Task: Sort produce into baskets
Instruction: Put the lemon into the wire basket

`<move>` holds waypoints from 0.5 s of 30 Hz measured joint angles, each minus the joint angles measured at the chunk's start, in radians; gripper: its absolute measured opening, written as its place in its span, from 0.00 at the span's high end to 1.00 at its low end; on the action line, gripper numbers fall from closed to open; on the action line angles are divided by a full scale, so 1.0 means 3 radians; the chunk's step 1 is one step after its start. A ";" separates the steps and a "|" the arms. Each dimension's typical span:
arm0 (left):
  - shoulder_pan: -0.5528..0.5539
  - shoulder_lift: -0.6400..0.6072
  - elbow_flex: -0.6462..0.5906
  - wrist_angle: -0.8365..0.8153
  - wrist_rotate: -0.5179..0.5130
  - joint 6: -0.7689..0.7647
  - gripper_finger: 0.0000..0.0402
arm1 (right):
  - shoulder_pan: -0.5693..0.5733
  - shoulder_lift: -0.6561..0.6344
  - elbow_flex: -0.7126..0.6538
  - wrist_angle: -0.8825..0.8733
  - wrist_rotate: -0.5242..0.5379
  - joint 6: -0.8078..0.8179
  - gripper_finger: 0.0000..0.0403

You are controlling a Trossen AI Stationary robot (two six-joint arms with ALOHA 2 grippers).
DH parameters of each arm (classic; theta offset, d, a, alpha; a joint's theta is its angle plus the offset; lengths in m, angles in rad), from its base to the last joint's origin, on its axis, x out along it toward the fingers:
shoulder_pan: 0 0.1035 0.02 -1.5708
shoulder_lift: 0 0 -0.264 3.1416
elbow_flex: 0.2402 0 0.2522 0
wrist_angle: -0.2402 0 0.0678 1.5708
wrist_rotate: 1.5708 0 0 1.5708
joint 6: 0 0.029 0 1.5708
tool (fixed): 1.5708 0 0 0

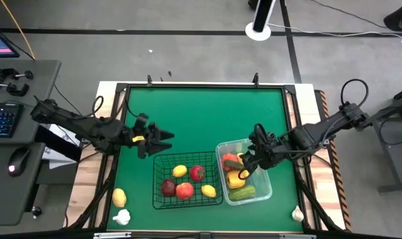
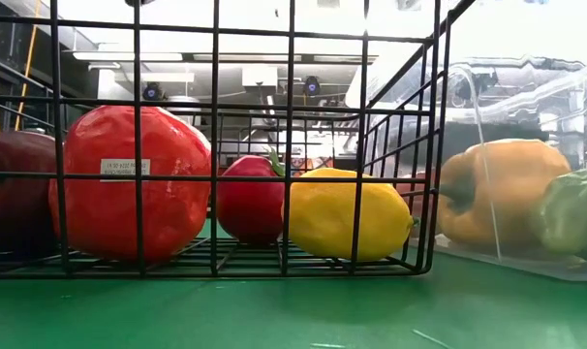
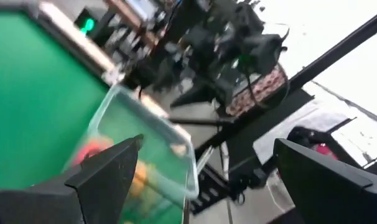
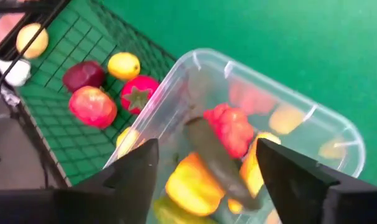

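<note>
The black wire basket (image 1: 188,180) holds two lemons (image 1: 180,170), a tomato (image 1: 197,173) and two red apples (image 1: 184,191). The low view shows them as well (image 2: 129,184), all but one lemon. The clear tub (image 1: 267,189) to its right holds a red vegetable (image 4: 231,127), a dark cucumber (image 4: 214,158), a yellow pepper (image 1: 235,178) and a green cucumber (image 1: 241,192). My right gripper (image 1: 247,162) hangs open and empty over the tub (image 4: 206,149). My left gripper (image 1: 158,141) is open and empty above the mat, just beyond the basket's far left corner (image 3: 207,149).
A lemon (image 1: 119,197) and a white garlic (image 1: 122,216) lie on the green mat left of the basket. Another garlic (image 1: 297,214) lies near the front right corner. The far half of the mat (image 1: 207,113) is bare.
</note>
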 joint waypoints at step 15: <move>-0.0983 0.1025 0.1463 -0.4385 0.1079 -0.2368 0.10 | -0.0015 0.0000 -0.0001 -0.0054 0.0209 -0.0175 0.29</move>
